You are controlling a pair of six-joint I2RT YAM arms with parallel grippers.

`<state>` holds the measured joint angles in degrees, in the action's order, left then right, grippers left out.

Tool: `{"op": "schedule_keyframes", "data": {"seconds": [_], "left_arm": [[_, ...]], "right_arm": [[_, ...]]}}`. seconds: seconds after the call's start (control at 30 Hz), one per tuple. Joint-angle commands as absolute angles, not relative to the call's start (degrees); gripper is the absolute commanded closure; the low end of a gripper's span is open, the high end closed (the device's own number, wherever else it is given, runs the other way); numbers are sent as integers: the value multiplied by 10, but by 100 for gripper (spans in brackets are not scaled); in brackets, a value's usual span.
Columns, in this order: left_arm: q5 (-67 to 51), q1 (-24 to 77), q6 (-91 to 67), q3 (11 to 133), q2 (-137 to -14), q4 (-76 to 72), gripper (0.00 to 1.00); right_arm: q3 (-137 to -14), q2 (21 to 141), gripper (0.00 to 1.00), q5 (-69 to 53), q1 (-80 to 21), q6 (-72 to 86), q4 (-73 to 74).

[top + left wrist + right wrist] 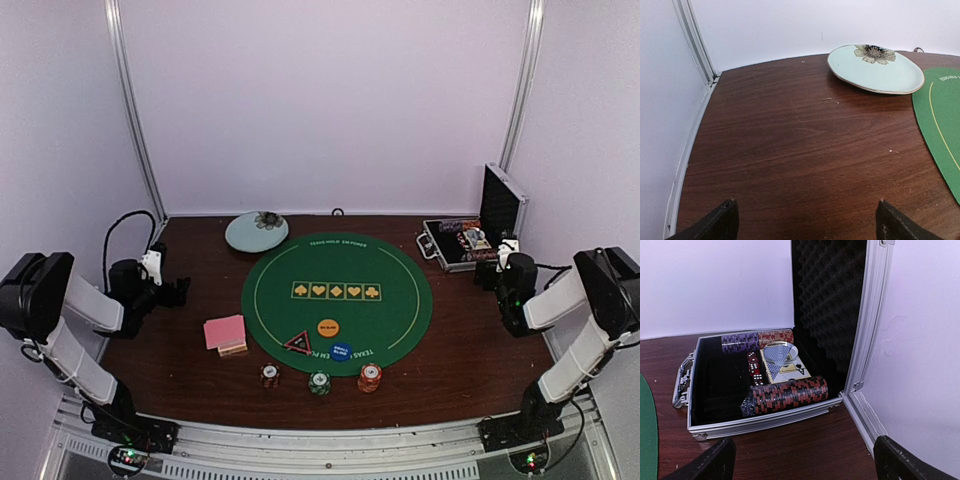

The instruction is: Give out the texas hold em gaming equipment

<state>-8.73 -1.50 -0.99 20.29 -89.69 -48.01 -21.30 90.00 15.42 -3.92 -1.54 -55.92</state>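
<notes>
A round green mat [337, 303] lies in the middle of the tabletop [190, 260], and the task's things sit on it or just off its near edge.

- **On the mat:** The orange disc button [328, 326] lies on the near side of the row of yellow suit symbols. The blue disc button [341, 351] lies nearer still, close to the near rim. The red-black triangle marker [298, 342] lies at the near-left rim, just left of the blue disc.
- **Near edge of the mat:** Three short stacks of striped chips stand in a row along this edge. The dark stack [269, 375] is on the left and the green stack [319, 383] in the middle, both on bare wood. The red-orange stack [369, 377] is on the right, at the mat's rim.
- **Left of the mat:** The pink-backed playing cards [225, 332] lie in a stack on the wood, near the triangle marker.
- **Far left of the mat:** A pale blue-green plate [875, 75] with a flower print sits close to the mat's far-left rim, not touching it.
- **Far right of the mat:** A silver-and-black case [765, 422] stands open with its lid upright. It holds rolls of chips [787, 395], red dice [754, 371] and a deck [785, 371].

The left jaws hover over bare wood left of the mat. They are spread wide with nothing between the dark fingertips [720, 225]. The right jaws, right of the mat and facing the case, are also spread wide and hold nothing, fingertips [895, 462] apart.
</notes>
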Motion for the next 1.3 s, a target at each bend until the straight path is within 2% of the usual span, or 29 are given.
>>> {"op": "schedule_keyframes", "data": {"seconds": [0.0, 0.43, 0.57, 0.7, 0.8, 0.93, 1.0, 1.2, 1.27], "left_arm": [[-83, -17, -14, 202, -900, -509, 3], [-94, -18, -13, 200, -896, -513, 2], [-101, -18, -7, 239, -841, -390, 3], [-104, -18, 31, 299, -789, -227, 2], [-105, -18, 49, 360, -761, -87, 2], [-115, -19, 51, 456, -747, 98, 2], [-125, -19, 50, 499, -736, 172, 2], [-158, -19, 44, 563, -697, 277, 2], [-163, -19, 45, 584, -691, 308, 3]], "right_arm": [[-216, 894, 1, 156, -40, -16, -560], [-216, 893, 1, 163, -40, -16, -563], [-215, 853, 1, 186, -49, -20, -535], [-257, 773, 0, 201, -57, -13, -385], [-328, 720, 0, 205, -57, 53, -202], [-440, 703, 1, 166, -78, 75, 1], [-483, 699, 1, 155, -100, 87, 54], [-564, 690, 1, -4, -100, 259, 163], [-568, 699, 0, -103, -97, 273, 158]]}}
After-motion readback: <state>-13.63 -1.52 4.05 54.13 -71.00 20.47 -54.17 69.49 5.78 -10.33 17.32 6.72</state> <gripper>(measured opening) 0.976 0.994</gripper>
